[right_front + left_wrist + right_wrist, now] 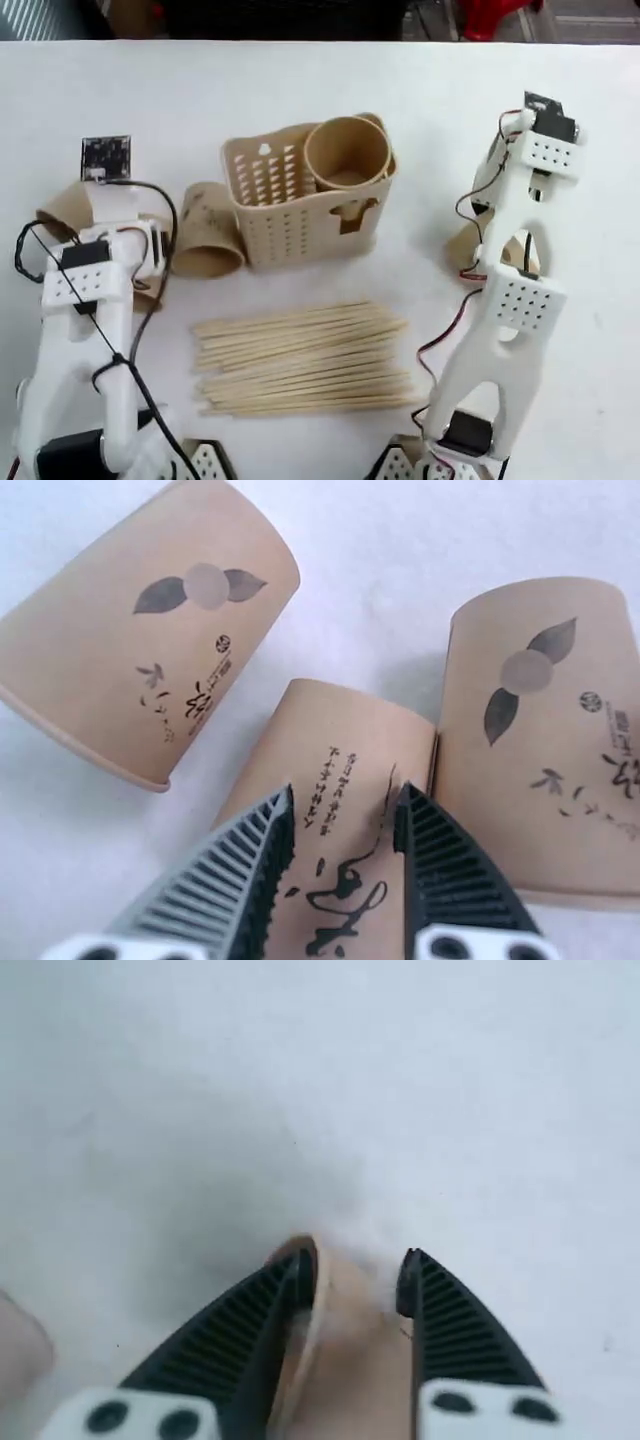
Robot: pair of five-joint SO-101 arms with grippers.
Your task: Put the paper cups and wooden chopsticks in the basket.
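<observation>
Left pincer (345, 792) spread over lying cup (330, 735), right pincer (357, 1258) open around paper cup (345, 1360)

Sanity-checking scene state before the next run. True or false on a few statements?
1. A paper cup stands upright in the basket. True.
2. The chopsticks are in the basket. False: they lie in a pile on the table in front of it.
3. A second cup lies on its side beside the basket. True.
4. The left gripper is shut on an upright cup. False: it is open over the middle cup of three, all lying on their sides.
</observation>
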